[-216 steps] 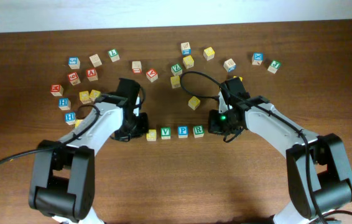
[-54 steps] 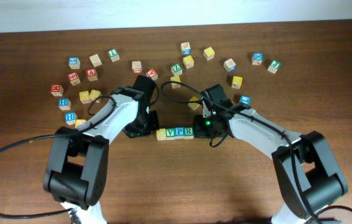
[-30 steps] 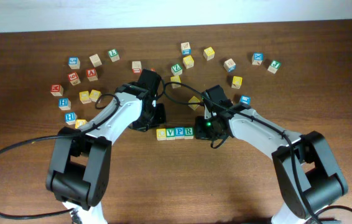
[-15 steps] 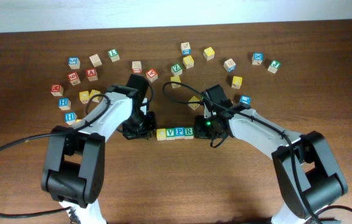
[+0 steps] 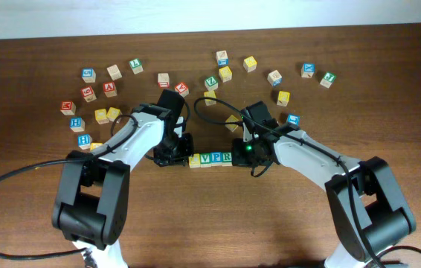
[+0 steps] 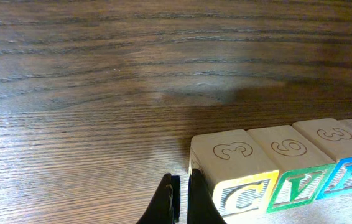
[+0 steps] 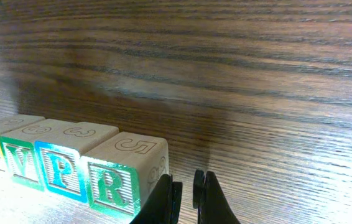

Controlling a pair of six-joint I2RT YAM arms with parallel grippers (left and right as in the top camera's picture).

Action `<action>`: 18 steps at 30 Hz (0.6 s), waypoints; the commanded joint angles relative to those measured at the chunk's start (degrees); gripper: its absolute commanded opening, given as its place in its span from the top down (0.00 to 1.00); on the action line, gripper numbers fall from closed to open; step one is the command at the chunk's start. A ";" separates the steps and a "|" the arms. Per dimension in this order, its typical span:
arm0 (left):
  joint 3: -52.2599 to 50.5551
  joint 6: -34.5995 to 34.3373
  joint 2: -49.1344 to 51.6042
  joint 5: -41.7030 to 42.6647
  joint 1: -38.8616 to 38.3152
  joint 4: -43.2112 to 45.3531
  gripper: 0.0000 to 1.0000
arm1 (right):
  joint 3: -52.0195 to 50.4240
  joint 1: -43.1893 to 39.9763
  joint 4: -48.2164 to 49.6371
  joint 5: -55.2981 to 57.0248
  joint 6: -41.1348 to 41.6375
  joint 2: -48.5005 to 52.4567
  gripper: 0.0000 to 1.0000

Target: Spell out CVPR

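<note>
Four letter blocks stand in a touching row on the wooden table: yellow C (image 5: 193, 159), green V (image 5: 205, 158), blue P (image 5: 216, 158) and green R (image 5: 227, 157). My left gripper (image 5: 175, 153) is shut and empty, its tips (image 6: 179, 202) low at the table against the left side of the C block (image 6: 241, 196). My right gripper (image 5: 246, 153) is shut and empty, its tips (image 7: 185, 193) right beside the R block (image 7: 114, 186). The V (image 7: 20, 165) and P (image 7: 58, 174) sit between them.
Several loose letter blocks lie scattered across the back of the table, from a left cluster (image 5: 82, 139) through the middle (image 5: 210, 82) to the right (image 5: 309, 70). A yellow block (image 5: 233, 123) and a blue one (image 5: 292, 119) lie close behind my right arm.
The spread-out blocks have been pushed into a tight row. My left gripper swung away to the back and left, then came back to the C end. My right gripper has stayed put lately.
</note>
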 commanded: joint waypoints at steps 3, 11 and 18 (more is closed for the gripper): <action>-0.57 -0.11 0.52 0.92 0.00 0.13 1.00 | 0.83 0.33 0.13 -1.75 -0.61 0.68 0.96; -0.57 -0.09 0.52 0.90 0.00 0.17 1.00 | 0.83 0.33 -0.31 -3.45 -0.57 0.68 0.96; -0.57 -0.09 0.52 0.68 0.04 0.50 1.00 | 0.83 0.31 -0.37 -1.27 -0.61 0.68 0.96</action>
